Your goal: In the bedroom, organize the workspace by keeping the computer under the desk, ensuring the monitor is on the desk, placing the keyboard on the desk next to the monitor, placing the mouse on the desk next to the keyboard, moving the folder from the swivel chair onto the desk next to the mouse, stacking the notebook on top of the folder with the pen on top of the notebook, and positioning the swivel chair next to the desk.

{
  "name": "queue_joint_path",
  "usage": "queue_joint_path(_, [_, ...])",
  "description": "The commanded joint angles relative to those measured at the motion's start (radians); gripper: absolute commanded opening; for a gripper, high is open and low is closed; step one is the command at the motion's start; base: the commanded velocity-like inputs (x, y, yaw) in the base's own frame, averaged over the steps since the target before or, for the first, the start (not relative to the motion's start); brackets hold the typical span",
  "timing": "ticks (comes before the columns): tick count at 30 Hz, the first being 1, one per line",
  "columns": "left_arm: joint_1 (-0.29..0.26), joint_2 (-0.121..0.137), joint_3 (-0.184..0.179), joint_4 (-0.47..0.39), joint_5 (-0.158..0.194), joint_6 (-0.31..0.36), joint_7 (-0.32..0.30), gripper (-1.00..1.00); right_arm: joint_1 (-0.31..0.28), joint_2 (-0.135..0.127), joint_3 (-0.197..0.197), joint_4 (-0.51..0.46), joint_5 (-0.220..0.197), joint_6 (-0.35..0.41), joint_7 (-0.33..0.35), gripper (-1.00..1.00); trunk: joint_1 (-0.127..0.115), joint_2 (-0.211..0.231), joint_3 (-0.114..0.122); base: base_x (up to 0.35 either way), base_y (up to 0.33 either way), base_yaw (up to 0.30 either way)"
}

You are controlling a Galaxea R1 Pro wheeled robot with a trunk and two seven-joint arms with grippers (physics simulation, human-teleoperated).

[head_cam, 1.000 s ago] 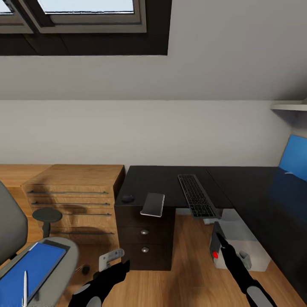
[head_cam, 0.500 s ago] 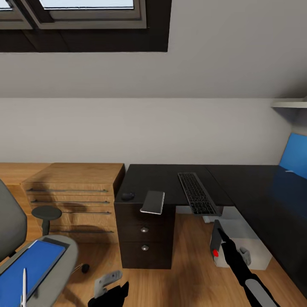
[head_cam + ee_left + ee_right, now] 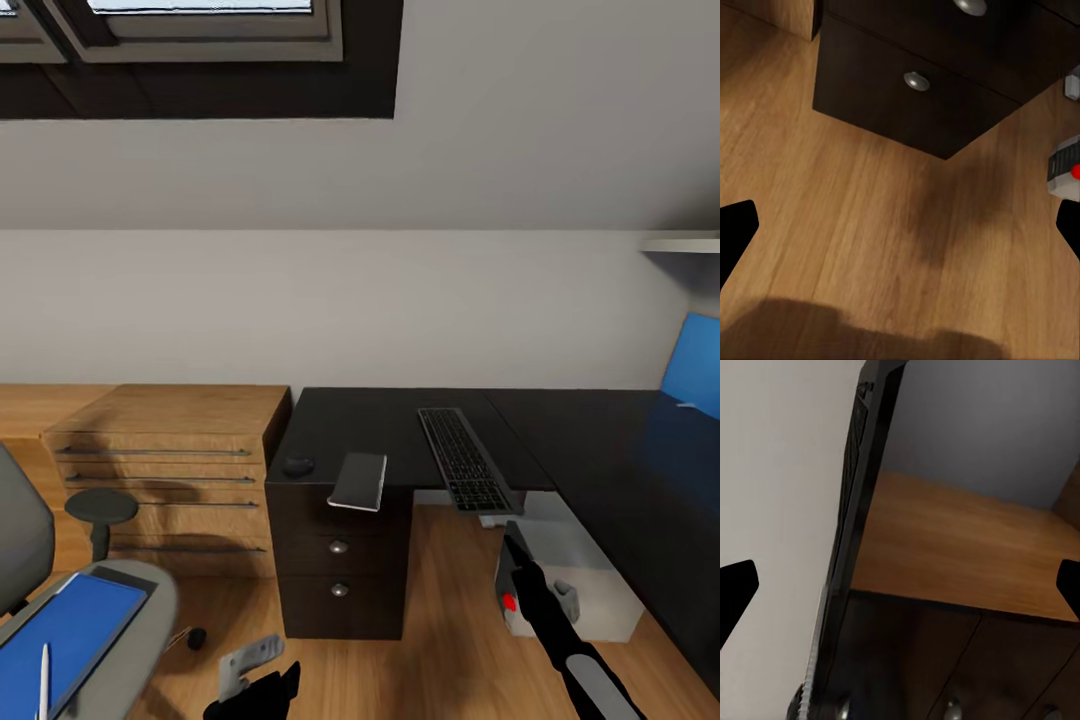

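Observation:
The black desk (image 3: 400,425) carries the keyboard (image 3: 462,458), the mouse (image 3: 298,466) and the grey notebook (image 3: 358,480). Keyboard and notebook both overhang its front edge. Under the desk stands the light grey computer (image 3: 580,570). At lower left the swivel chair (image 3: 140,610) holds the blue folder (image 3: 65,640) with the white pen (image 3: 43,690) on it. The monitor is partly in view. My left gripper (image 3: 245,668) (image 3: 900,232) hangs open over the floor before the drawer unit (image 3: 340,560). My right gripper (image 3: 515,548) (image 3: 900,592) is open, raised beside the computer's front, below the keyboard.
A light-wood chest of drawers (image 3: 170,470) stands left of the desk, with the chair's round black armrest (image 3: 100,508) in front of it. The monitor's blue screen stands at the right wall, below a shelf (image 3: 680,243). Wooden floor (image 3: 440,640) lies between chair and desk.
My left arm has dropped back toward the lower edge of the head view. The view has shifted slightly, so the chair sits further left. The right arm has barely moved.

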Motion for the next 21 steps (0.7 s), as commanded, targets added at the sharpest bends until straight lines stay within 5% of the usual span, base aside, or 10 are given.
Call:
queue_joint_path(1, [0.000, 0.001, -0.001, -0.002, 0.009, 0.000, 0.009, 1.00, 0.000, 0.000, 0.000, 0.000, -0.010, 0.005, 0.004, 1.00, 0.000, 0.000, -0.001, 0.090, 0.000, 0.000])
queue_joint_path(21, [0.000, 0.000, 0.003, 0.000, 0.006, -0.002, 0.008, 1.00, 0.000, 0.000, -0.002, 0.002, -0.011, 0.005, 0.002, 1.00, -0.004, 0.007, 0.002, 0.095, 0.000, 0.000])
